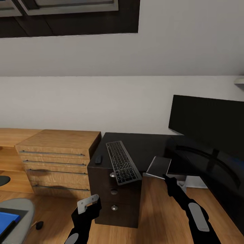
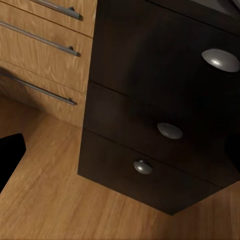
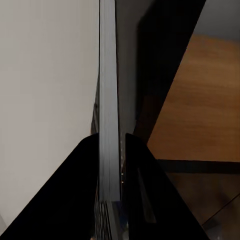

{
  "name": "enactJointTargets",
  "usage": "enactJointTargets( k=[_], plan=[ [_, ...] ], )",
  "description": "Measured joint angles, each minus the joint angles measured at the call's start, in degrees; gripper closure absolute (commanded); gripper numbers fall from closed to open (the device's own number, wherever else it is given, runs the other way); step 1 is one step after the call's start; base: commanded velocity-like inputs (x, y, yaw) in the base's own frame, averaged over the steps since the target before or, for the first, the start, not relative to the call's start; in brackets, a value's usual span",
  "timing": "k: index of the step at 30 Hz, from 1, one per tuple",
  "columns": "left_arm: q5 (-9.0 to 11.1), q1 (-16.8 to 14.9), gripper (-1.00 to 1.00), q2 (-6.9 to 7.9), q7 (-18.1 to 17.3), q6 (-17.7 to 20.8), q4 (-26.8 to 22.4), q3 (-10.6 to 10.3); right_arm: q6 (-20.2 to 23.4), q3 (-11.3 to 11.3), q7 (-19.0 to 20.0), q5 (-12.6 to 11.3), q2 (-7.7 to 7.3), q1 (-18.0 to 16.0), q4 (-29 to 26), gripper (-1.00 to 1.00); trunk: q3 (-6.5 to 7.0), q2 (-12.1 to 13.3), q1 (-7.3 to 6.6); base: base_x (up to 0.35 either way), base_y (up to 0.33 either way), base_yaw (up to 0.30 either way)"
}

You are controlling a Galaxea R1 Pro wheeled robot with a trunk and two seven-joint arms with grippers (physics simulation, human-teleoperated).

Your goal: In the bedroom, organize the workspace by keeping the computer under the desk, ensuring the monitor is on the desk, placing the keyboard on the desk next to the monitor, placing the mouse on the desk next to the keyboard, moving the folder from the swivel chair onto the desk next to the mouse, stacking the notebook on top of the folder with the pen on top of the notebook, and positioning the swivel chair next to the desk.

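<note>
Holding notebook (image 1: pixel 158 166) edge in right pincer (image 1: pixel 166 177), flat, w/ long axis pointing wallward.

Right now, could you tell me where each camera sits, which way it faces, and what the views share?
Head view: on the robot's head, looking forward and down at the desk with keyboard, mouse and monitor; both arms show, the right gripper holding the notebook.
Left wrist view: near the left gripper, facing the desk's drawer unit and wooden chest.
Right wrist view: along the right gripper's fingers, clamped on the notebook edge-on.
Shared: drawer unit in the head and left wrist views; notebook in the head and right wrist views.
</note>
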Motion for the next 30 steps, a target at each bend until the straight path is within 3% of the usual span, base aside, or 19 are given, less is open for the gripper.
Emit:
enactJointTargets(
  k=[10,29,30],
  plan=[
    [0.0,0.0,-1.0,0.04,0.0,0.0,0.1,-0.2,0.0,0.0,0.1,0.0,-0.06,0.0,-0.1,1.0,0.0,0.0,-0.01,0.105,0.029,0.0],
    [0.0,0.0,-1.0,0.04,0.0,0.0,0.1,-0.3,0.0,0.0,-0.1,0.1,-0.06,0.0,-0.2,1.0,0.0,0.0,0.0,0.004,0.001,0.0],
    [0.0,0.0,-1.0,0.04,0.0,0.0,0.1,-0.3,0.0,0.0,-0.1,0.1,-0.06,0.0,-0.2,-1.0,0.0,0.0,0.0,0.0,0.0,0.0]
  ],
)
